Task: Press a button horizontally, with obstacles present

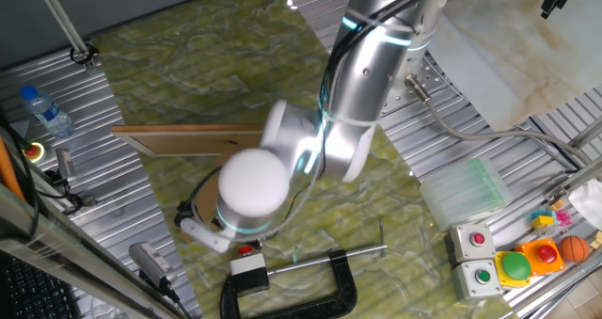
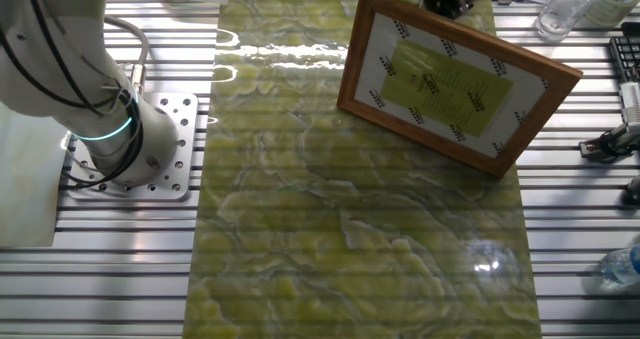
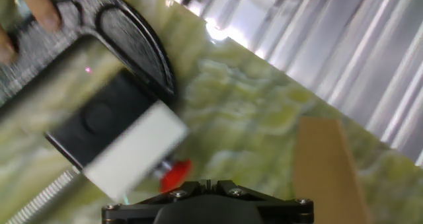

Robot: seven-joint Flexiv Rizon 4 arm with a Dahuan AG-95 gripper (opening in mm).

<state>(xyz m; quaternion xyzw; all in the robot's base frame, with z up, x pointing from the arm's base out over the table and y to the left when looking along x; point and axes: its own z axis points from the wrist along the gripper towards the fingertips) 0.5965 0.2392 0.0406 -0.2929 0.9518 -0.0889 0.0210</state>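
Observation:
The button (image 3: 176, 174) is a small red round knob on the end of a white box (image 3: 135, 154) with a black base (image 3: 99, 121). The box lies on the green mat beside the black C-clamp (image 3: 135, 42). In the hand view my gripper (image 3: 213, 182) shows at the bottom edge, its two fingertips together, and the button sits just left of the tips. In one fixed view the button (image 1: 246, 250) and its box (image 1: 250, 267) lie right under the arm's wrist (image 1: 252, 183), which hides the fingers. The obstacles are a wooden board (image 1: 193, 142) behind the arm and a wooden strip (image 3: 327, 168) to the right of the fingers.
The C-clamp (image 1: 324, 283) lies at the mat's front edge. Grey-housed button boxes (image 1: 475, 253) and a green dome button (image 1: 515, 264) sit at the right, and a water bottle (image 1: 45, 112) at the left. A framed board (image 2: 455, 79) stands on the mat in the other fixed view.

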